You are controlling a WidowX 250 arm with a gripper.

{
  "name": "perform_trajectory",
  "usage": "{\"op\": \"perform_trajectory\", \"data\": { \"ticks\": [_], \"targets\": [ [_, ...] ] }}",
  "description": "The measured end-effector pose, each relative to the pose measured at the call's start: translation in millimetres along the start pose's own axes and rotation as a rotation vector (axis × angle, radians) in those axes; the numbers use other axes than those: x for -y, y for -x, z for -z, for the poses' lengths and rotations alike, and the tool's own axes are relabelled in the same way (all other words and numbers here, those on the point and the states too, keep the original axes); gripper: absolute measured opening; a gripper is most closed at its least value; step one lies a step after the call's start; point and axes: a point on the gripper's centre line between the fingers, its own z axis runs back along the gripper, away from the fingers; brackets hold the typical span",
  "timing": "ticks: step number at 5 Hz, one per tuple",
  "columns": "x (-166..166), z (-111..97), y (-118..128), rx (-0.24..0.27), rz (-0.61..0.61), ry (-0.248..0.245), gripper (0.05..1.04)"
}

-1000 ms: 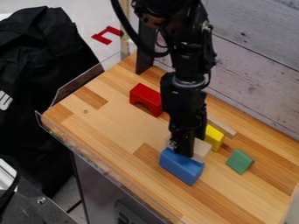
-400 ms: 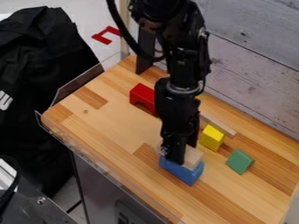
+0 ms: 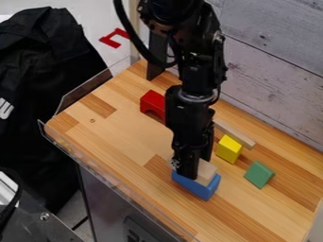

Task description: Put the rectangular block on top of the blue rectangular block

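Note:
The black gripper [image 3: 189,171] hangs over the front middle of the counter, shut on a light wooden rectangular block [image 3: 206,172]. One end of the wooden block shows to the right of the fingers, and a sliver of it to the left. Directly beneath is the blue rectangular block [image 3: 203,188], its upper part covered by the wooden block and the gripper. The wooden block appears to lie along the blue block's top; whether the two touch I cannot tell.
Right of the gripper are a yellow block [image 3: 229,149], a green block [image 3: 259,174] and a long thin wooden piece [image 3: 234,133]. A red arch block [image 3: 152,104] stands behind, partly covered by the arm. A clear guard edges the wooden counter [image 3: 120,137].
The gripper has moved left and slightly toward the front with the wooden block, which now covers more of the blue block's top. More of the yellow block shows. The blue block stays put.

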Motion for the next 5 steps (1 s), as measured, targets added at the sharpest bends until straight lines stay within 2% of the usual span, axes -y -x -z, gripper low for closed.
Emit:
{"op": "perform_trajectory", "data": {
  "ticks": [1,2,5],
  "targets": [
    [0.4,-0.2,0.7,-0.001,-0.001,0.001,0.532],
    [6.7,-4.0,6.2,0.000,0.024,0.022,0.532],
    [8.2,-4.9,10.3,0.007,0.038,0.028,0.532]
  ]
}}
